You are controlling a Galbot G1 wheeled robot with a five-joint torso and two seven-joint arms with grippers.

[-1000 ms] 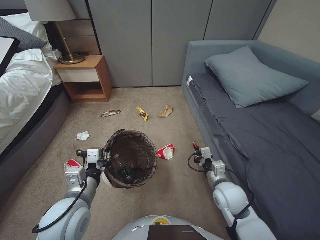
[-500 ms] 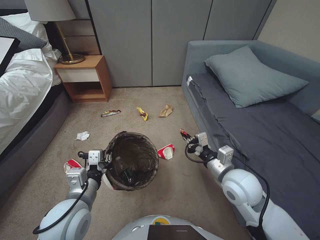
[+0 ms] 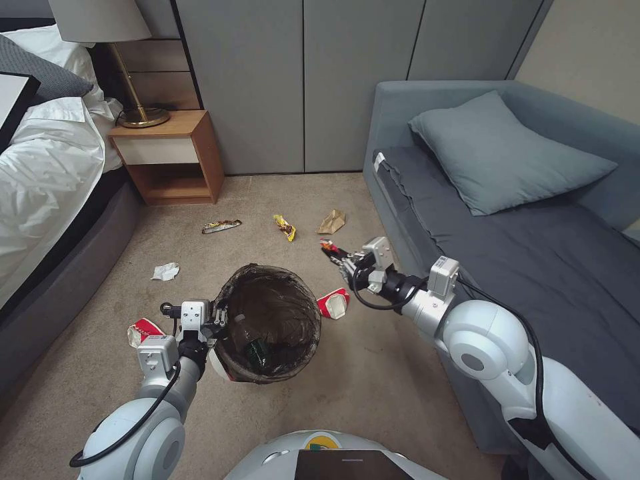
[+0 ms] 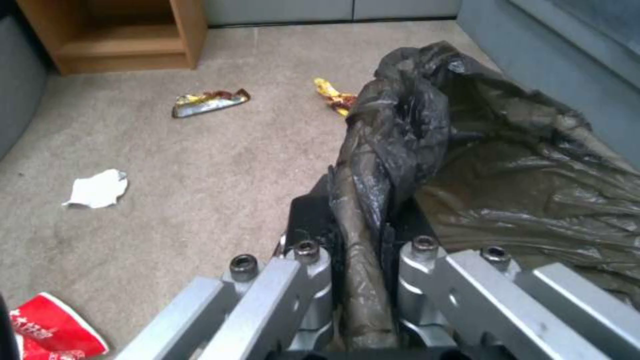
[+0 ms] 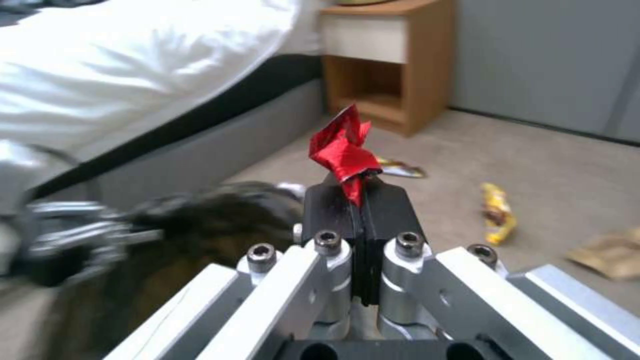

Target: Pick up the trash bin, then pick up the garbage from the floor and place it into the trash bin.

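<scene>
1. Head view puts the trash bin (image 3: 270, 325) in the lower middle of the frame, on the beige carpet (image 3: 347, 373), its dark liner bag (image 4: 480, 150) folded over the rim and a bottle with a green label (image 3: 252, 347) lying inside.
2. At the bin's left rim, the left gripper (image 3: 215, 319) has its fingers pressed together on the rim and liner; the left wrist view shows the plastic pinched between them.
3. Right of centre, above and to the right of the bin, the right gripper (image 3: 337, 257) pinches a crumpled red wrapper (image 5: 341, 150) between its closed black pads (image 5: 383, 210).
4. A crushed red-white cup (image 3: 332, 303) lies just beside the bin's right side, and another cup (image 3: 142, 331) sits at lower left by the left arm.
5. A white tissue (image 3: 165, 271) lies left of the bin.
6. Higher in the frame, a foil wrapper (image 3: 221, 226), a yellow wrapper (image 3: 285, 227) and a brown paper bag (image 3: 331, 222) form a row.
7. A wooden nightstand (image 3: 170, 157) stands at upper left, a grey sofa (image 3: 533, 220) fills the right.
</scene>
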